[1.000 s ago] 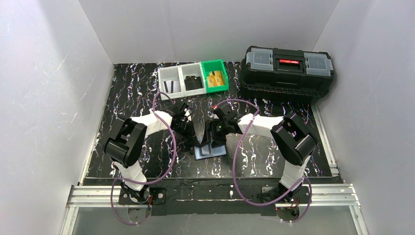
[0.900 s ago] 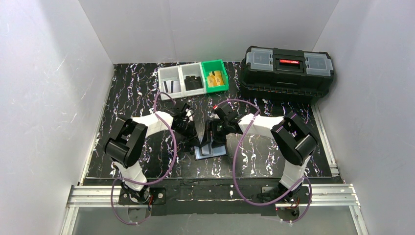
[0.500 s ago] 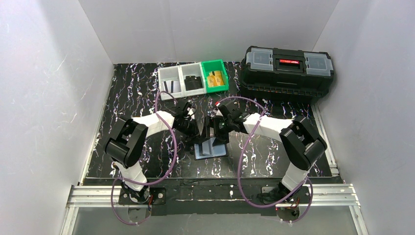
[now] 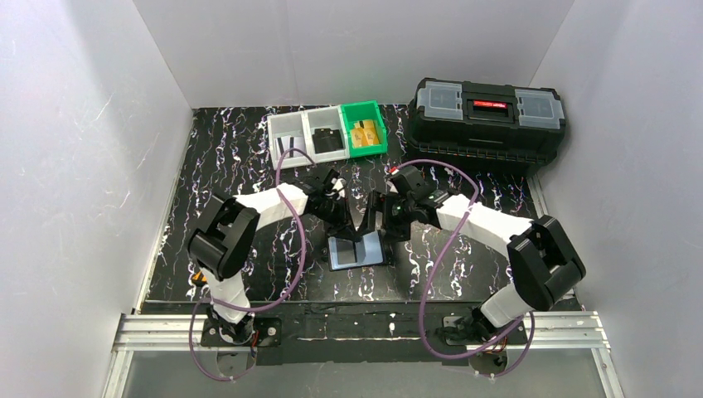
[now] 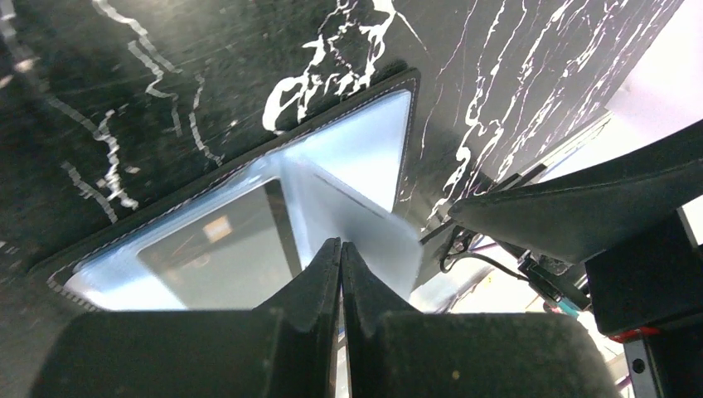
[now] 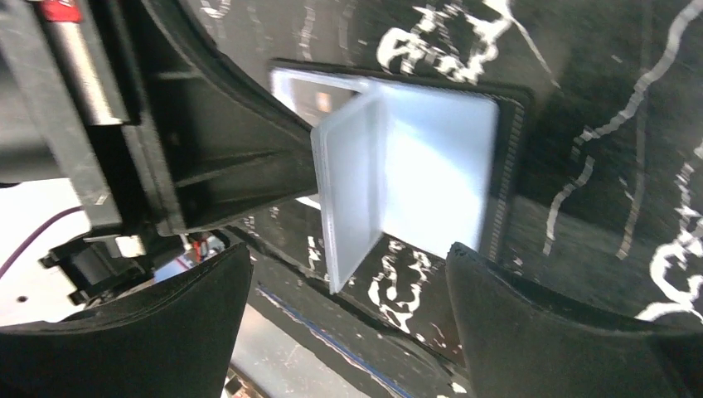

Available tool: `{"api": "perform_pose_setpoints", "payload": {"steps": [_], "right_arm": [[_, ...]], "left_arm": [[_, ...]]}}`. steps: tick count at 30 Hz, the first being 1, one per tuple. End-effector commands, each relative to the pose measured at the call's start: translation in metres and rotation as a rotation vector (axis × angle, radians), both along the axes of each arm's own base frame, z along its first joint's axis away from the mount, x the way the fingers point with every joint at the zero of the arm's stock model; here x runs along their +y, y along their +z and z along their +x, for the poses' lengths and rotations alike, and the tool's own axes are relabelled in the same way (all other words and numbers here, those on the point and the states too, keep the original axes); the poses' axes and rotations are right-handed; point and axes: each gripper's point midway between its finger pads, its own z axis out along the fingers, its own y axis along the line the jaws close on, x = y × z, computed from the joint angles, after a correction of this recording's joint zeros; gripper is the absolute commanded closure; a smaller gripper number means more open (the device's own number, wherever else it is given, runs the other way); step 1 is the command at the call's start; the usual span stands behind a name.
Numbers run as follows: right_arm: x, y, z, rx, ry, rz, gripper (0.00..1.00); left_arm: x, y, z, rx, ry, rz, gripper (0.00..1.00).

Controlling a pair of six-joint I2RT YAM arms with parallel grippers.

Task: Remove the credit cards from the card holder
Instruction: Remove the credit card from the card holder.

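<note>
The card holder lies open on the mat, black outside with pale blue-grey pockets inside. It also shows in the left wrist view and the right wrist view. My left gripper is shut and empty, its tips against a pale pocket leaf that stands up from the holder's fold. A dark card lies in the flat pocket beside it. My right gripper is open and empty, just above the holder and touching nothing. Credit cards lie in the bins: striped, black, gold-orange.
Two grey bins and a green bin stand in a row at the back centre. A big black toolbox stands at the back right. White walls close in the mat on three sides.
My right gripper has risen and shifted right, still above the holder, and its arm has swung right. My left gripper has shifted right, its shut tips against the leaf. The holder now lies flatter.
</note>
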Motion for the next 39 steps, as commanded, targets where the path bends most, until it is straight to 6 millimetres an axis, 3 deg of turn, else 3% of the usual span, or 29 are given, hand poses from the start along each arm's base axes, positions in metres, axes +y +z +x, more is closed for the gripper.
{"api": "perform_pose_setpoints", "payload": {"steps": [1,5,9,16,20,26,34,39], "right_arm": [[-0.025,-0.009,-0.005,0.001,-0.051,-0.091,0.07],[-0.036,-0.005,-0.008,-0.019,-0.075,-0.109,0.12],[-0.033,0.001,-0.01,-0.022,-0.065,-0.08,0.19],[0.011,-0.002,-0.013,0.087,0.051,0.092,0.42],[0.03,-0.008,-0.007,0.127,0.084,0.126,0.5],[0.043,-0.023,-0.003,0.183,0.091,0.148,0.56],[0.041,-0.049,-0.007,0.239,0.082,0.12,0.6],[0.043,-0.056,-0.011,0.265,0.089,0.135,0.63]], "left_arm": [[-0.017,0.003,-0.004,0.021,-0.037,-0.014,1.0],[-0.021,0.003,-0.002,0.02,-0.043,-0.007,1.0],[-0.008,0.01,0.003,-0.039,-0.032,0.066,1.0],[0.046,0.01,0.001,-0.113,0.004,0.246,1.0],[0.058,0.003,-0.001,-0.101,0.003,0.262,1.0],[0.063,-0.014,-0.005,-0.066,-0.024,0.291,1.0],[0.06,-0.031,-0.008,-0.024,-0.042,0.289,1.0],[0.058,-0.038,-0.012,0.001,-0.044,0.278,1.0]]}}
